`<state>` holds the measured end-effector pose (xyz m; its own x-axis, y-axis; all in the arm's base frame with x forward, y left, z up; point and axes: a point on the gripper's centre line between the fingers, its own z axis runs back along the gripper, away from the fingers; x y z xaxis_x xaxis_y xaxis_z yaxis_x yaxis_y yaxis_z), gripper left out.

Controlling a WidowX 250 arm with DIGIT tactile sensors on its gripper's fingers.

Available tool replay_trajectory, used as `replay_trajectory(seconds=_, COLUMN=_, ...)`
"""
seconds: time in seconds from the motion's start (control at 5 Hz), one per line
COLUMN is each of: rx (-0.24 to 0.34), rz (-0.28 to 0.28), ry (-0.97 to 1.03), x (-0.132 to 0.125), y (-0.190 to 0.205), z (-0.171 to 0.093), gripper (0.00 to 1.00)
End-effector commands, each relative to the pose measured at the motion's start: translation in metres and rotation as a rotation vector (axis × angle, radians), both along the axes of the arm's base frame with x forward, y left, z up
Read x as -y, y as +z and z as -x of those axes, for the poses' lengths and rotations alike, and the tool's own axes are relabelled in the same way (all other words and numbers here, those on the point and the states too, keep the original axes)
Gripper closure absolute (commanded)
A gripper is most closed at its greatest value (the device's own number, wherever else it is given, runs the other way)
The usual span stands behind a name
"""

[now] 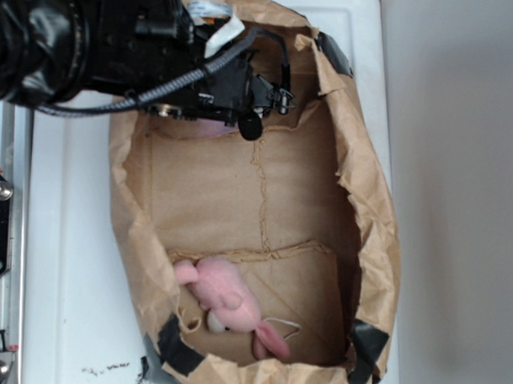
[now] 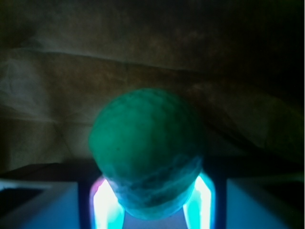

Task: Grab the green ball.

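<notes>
In the wrist view the green ball (image 2: 145,143) fills the centre, round and mint-green with a knitted surface. Its lower part sits squeezed between my two glowing pads (image 2: 107,205), which press it from left and right. My gripper (image 2: 152,185) is shut on the green ball. In the exterior view my gripper (image 1: 264,110) is at the far end of the brown paper bag (image 1: 374,213), low against the bag's inner wall. The arm hides the ball there.
A pink plush toy (image 1: 227,302) lies at the near end of the bag's floor. The bag's crumpled walls rise on all sides, with black tape (image 1: 177,345) at the corners. The bag rests on a white surface (image 1: 65,253).
</notes>
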<state>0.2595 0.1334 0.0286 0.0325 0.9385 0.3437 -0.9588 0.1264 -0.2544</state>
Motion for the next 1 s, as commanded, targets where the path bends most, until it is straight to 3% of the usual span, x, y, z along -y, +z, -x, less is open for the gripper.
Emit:
replay_trajectory(seconds=0.0, rx=-0.022, rz=0.011, ry=-0.281, x=0.005, y=0.021, z=0.011, gripper=1.0)
replay_trajectory(seconds=0.2, rx=0.017, rz=0.006, ry=-0.476, x=0.002, y=0.055, z=-0.035, gripper=1.0)
replay_trajectory(seconds=0.6, rx=-0.018, rz=0.025, ry=-0.668, x=0.027, y=0.081, z=-0.058, gripper=1.0)
replay_trajectory(seconds=0.8, rx=-0.11, rz=-0.003, ry=-0.838, x=0.04, y=0.088, z=-0.059, gripper=1.0)
